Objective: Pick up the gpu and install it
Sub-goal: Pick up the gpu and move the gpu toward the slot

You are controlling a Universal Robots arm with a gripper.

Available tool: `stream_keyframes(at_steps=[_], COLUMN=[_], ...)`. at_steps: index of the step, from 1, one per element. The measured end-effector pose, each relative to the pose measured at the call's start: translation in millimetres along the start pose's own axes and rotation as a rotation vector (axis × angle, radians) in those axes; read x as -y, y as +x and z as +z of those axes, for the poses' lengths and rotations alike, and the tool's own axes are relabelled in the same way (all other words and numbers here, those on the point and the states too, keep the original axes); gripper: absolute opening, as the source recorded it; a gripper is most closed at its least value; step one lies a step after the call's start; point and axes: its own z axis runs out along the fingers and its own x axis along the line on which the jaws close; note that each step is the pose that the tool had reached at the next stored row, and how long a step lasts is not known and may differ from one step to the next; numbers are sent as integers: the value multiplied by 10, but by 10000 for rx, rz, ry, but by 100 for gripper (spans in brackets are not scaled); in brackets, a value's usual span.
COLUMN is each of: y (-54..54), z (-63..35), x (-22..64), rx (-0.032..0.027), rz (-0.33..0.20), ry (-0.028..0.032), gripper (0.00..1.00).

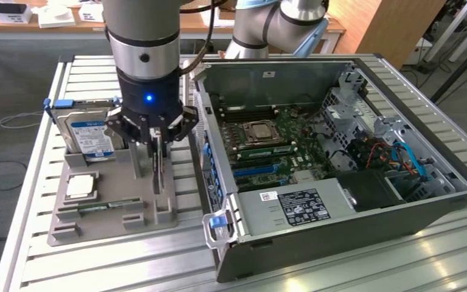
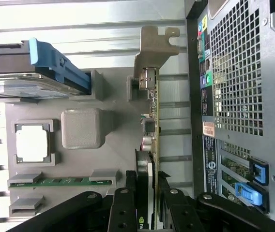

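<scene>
The gpu (image 1: 159, 175) hangs on edge above the grey holder tray (image 1: 95, 230), to the exterior view's left of the open computer case (image 1: 428, 210). In the wrist view the gpu (image 2: 153, 130) is a thin card with a silver end bracket (image 2: 153, 46) at its far end. My gripper (image 1: 157, 146) hangs straight down over the card, and its black fingers (image 2: 123, 212) press against both faces of the cooler end. The gripper (image 2: 147, 210) is shut on the gpu, which is lifted out of its slot.
The tray holds an upright hard drive (image 1: 87, 134), a processor chip (image 1: 81, 185) and a green memory stick (image 1: 100, 207). The case lies open with the motherboard (image 1: 278, 149) and blue expansion slots (image 1: 258, 173) exposed. Its rear wall (image 2: 244, 96) stands close beside the card.
</scene>
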Motion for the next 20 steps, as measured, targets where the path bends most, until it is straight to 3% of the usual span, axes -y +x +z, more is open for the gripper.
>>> stream_keyframes(at_steps=[11, 20], y=[4, 8], z=[-333, -697], x=[-14, -28], rx=[-7, -7], rz=[-320, -508], ry=[14, 15], gripper=[27, 27])
